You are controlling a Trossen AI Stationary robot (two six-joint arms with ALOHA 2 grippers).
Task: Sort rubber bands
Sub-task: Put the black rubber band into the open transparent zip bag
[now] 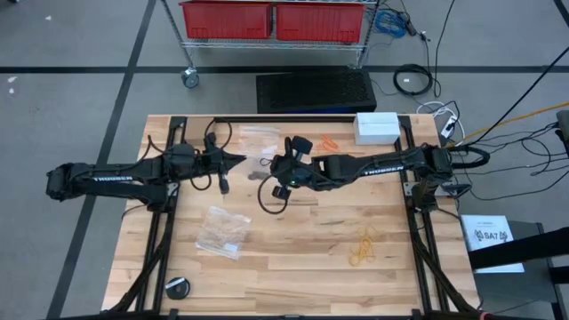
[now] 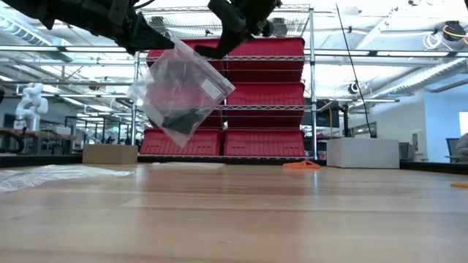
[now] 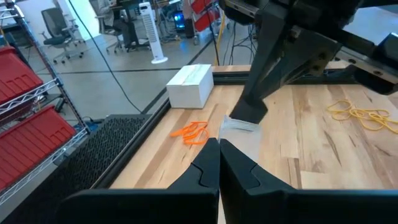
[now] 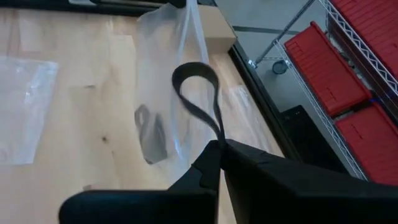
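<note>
High view: both arms carry white lettering, too small to read surely. The left gripper (image 1: 238, 161) and right gripper (image 1: 283, 167) are near each other over the table's (image 1: 293, 267) far part, left of centre. Orange bands (image 1: 330, 142) lie beside a white box (image 1: 377, 126); yellow bands (image 1: 364, 249) lie toward the near right. One clear bag (image 1: 223, 231) lies toward the near left. A paper off the table's right edge (image 1: 487, 235) has printing, unreadable. Two red bins (image 1: 271, 18) sit on a rack.

Low view: a second bag (image 2: 183, 93) hangs in the air between the grippers, black bands inside, and a white label without legible text.

Left wrist view: the left fingers (image 3: 205, 171) are pressed together, pinching that bag's edge (image 3: 239, 127), it seems.

Right wrist view: the right fingers (image 4: 211, 165) are pressed together on one black band (image 4: 198, 96), looped up beside the bag.
</note>
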